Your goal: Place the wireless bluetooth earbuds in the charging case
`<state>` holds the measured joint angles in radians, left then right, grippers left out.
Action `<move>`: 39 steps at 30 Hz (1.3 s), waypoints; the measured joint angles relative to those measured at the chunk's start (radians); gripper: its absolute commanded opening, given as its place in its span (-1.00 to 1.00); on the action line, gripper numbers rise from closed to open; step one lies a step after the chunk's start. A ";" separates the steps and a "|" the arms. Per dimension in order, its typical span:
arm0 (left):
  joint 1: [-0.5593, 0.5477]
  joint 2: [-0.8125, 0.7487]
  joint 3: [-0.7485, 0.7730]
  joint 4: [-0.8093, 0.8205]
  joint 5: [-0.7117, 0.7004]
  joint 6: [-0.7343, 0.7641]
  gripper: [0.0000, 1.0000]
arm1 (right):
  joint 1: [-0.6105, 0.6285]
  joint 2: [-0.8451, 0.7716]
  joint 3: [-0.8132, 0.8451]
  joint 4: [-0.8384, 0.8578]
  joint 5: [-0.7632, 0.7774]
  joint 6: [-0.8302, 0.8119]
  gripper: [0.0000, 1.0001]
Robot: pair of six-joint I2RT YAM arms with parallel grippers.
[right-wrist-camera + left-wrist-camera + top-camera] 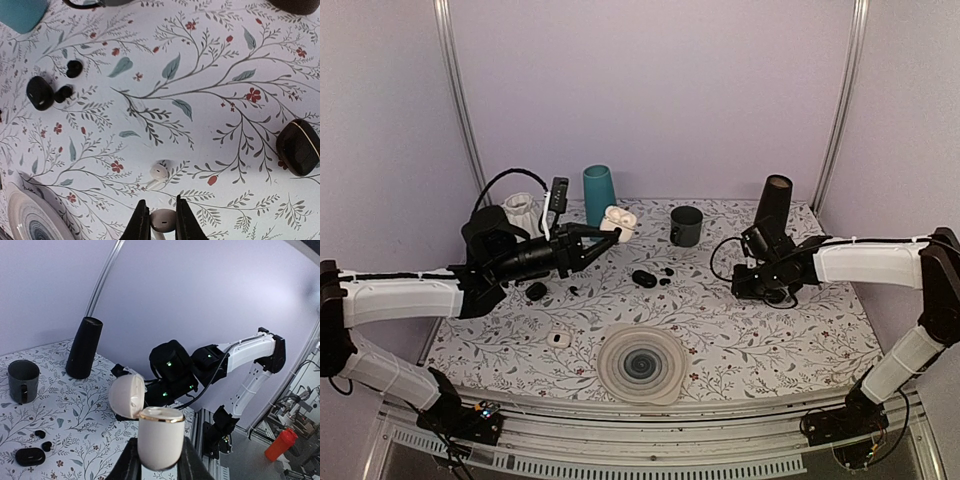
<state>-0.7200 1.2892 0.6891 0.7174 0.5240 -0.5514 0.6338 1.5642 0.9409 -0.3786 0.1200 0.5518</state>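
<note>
My left gripper point(159, 462) is shut on a white charging case point(159, 439) with a gold rim. It holds the case upright in the air with the lid point(127, 396) swung open; it also shows in the top view point(618, 222). My right gripper point(163, 221) is shut on a white earbud point(166, 218) just above the table. A second white earbud point(158, 174) lies on the cloth just ahead of it. Two tiny black buds point(74, 68) point(63, 93) lie beside a black oval case point(40, 93), mid-table in the top view point(643, 278).
A ribbed plate point(640, 365) lies front centre. A teal cup point(599, 195), dark mug point(686, 226), black cylinder point(775, 200) and white cup point(523, 210) stand at the back. Another black case point(298, 146) lies right of my right gripper. A small white object point(558, 339) lies front left.
</note>
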 measured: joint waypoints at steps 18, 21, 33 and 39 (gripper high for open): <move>-0.072 0.167 0.003 0.155 -0.096 -0.019 -1.00 | 0.137 -0.199 0.143 0.157 0.007 0.043 -0.73; -0.087 0.202 0.026 0.171 -0.096 -0.021 -1.00 | 0.175 -0.225 0.154 0.213 0.018 0.051 -0.72; -0.129 0.262 0.081 0.211 -0.100 -0.048 -1.00 | 0.296 -0.248 0.162 0.410 0.069 0.052 -0.71; -0.150 0.264 0.084 0.212 -0.126 -0.047 -1.00 | 0.348 -0.251 0.162 0.494 0.100 0.053 -0.71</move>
<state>-0.8700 1.5532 0.7727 0.9291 0.3977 -0.5980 0.9813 1.3136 1.1027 0.1150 0.2195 0.6044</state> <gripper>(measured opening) 0.211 0.148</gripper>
